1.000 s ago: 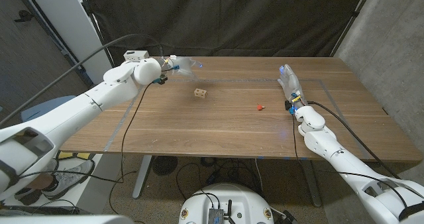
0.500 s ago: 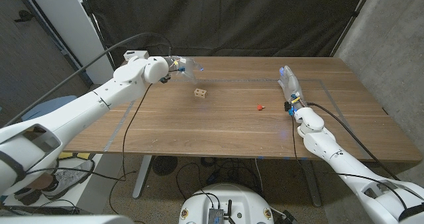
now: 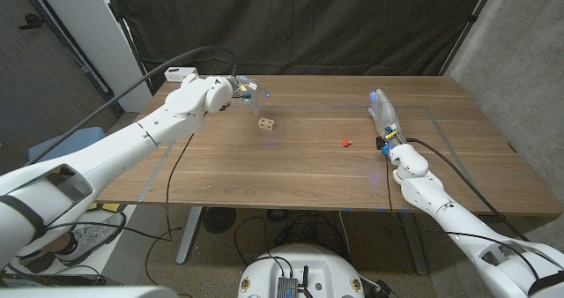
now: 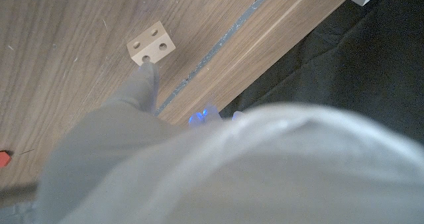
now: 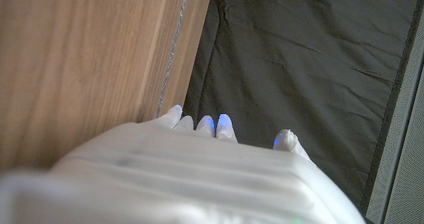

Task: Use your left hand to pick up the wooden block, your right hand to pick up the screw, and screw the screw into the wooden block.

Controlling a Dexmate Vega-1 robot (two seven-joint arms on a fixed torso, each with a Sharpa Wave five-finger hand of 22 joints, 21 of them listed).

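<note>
Dark cloth hangs behind a long brown wooden table (image 3: 300,170) with a thin blue tape line on its top. On the table, a bit left of the middle and toward the far side, sits a small pale wooden block with round holes (image 3: 266,122). To its right, well apart from it, lies a tiny red screw (image 3: 346,143). The robot's white left arm reaches in from the left, and its left hand (image 3: 248,93) is up over the far left part of the table, just beside the block. In the left wrist view one long finger (image 4: 142,85) points out at the block (image 4: 152,43), with its tip at the block's edge; I cannot tell if it touches. That hand holds nothing and its fingers are apart. The right hand (image 3: 384,113) is up over the right side of the table, near the screw but not touching it. Its fingers are straight, close side by side, and it holds nothing.
</note>
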